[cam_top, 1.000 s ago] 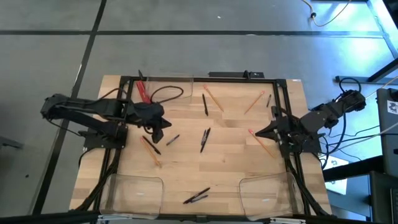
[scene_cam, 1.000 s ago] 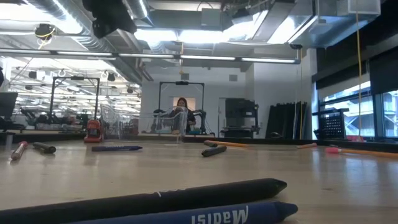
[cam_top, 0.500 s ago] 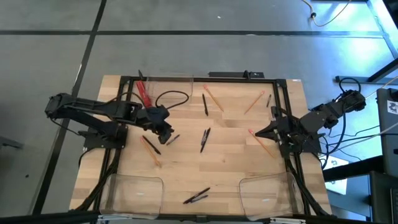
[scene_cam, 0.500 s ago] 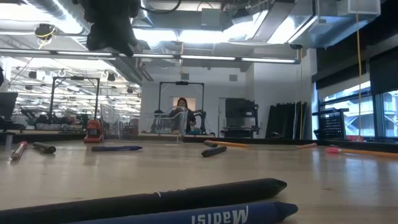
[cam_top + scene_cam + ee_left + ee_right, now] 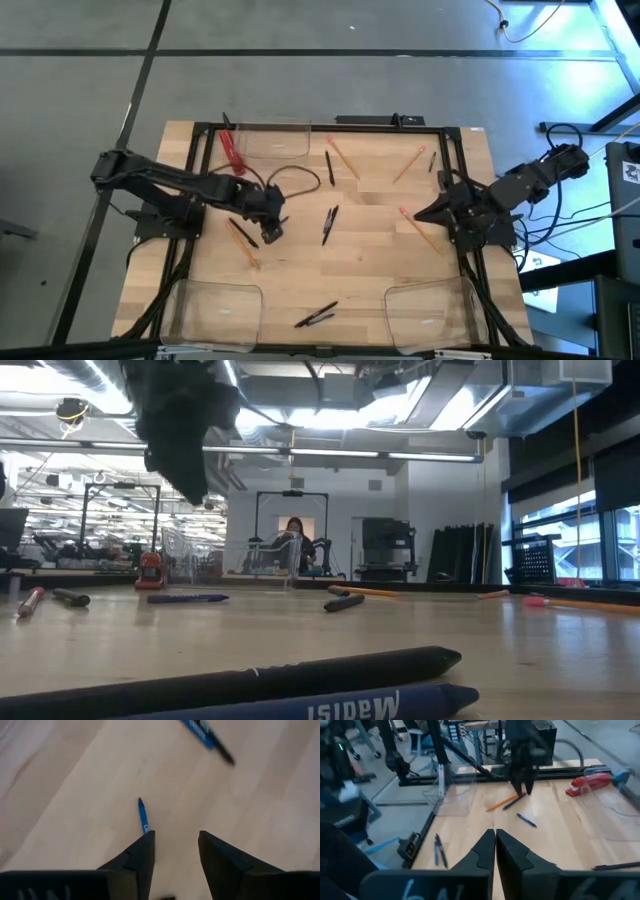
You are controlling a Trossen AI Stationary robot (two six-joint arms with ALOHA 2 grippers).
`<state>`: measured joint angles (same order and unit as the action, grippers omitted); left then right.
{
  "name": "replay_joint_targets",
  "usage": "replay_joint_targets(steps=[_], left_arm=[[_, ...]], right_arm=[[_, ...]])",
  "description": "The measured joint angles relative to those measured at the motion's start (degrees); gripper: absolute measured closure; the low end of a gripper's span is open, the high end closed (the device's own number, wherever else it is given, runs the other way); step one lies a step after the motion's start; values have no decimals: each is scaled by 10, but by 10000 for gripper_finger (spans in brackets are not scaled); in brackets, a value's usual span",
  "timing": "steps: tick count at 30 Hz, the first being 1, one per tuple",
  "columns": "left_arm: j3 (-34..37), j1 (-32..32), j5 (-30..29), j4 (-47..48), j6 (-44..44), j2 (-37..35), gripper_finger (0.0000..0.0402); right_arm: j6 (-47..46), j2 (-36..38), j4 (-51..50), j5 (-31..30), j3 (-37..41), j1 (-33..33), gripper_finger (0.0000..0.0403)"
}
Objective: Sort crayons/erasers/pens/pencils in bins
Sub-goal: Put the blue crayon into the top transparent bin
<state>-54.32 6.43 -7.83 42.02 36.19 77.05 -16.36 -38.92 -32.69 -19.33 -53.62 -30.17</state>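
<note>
Left claw (image 5: 175, 845), jaws apart, hovers over the tabletop (image 5: 370, 270); blue crayon (image 5: 143, 816) at 11 o'clock, pointing 12.

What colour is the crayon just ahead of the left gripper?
Blue crayon with pale lettering, lying on the wood; clearest in the left wrist view.

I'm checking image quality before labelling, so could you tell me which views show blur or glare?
Left wrist view: the blue crayon ahead of the left pincer is soft, the far one smeared. Low view: ceiling lights glare, the nearest crayons are blurred. High view: bluish glare at right.
</note>
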Motion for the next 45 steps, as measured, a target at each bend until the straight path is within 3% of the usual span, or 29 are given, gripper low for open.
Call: replay_joint_targets(steps=[10, 22, 29, 34, 45], left_arm=[[0, 25, -2, 0, -59, 99, 260], [0, 7, -1, -14, -93, 171, 260], [7, -27, 3, -21, -99, 171, 260], [38, -53, 74, -76, -111, 171, 260], [65, -56, 56, -116, -115, 169, 260]], right_arm=[[-15, -12, -31, 0, -18, 0, 385], [-15, -12, -33, 0, -19, 0, 385], [-13, -12, -33, 0, -19, 0, 385], [-12, -12, -33, 0, -19, 0, 385], [-13, -12, -33, 0, -19, 0, 385]])
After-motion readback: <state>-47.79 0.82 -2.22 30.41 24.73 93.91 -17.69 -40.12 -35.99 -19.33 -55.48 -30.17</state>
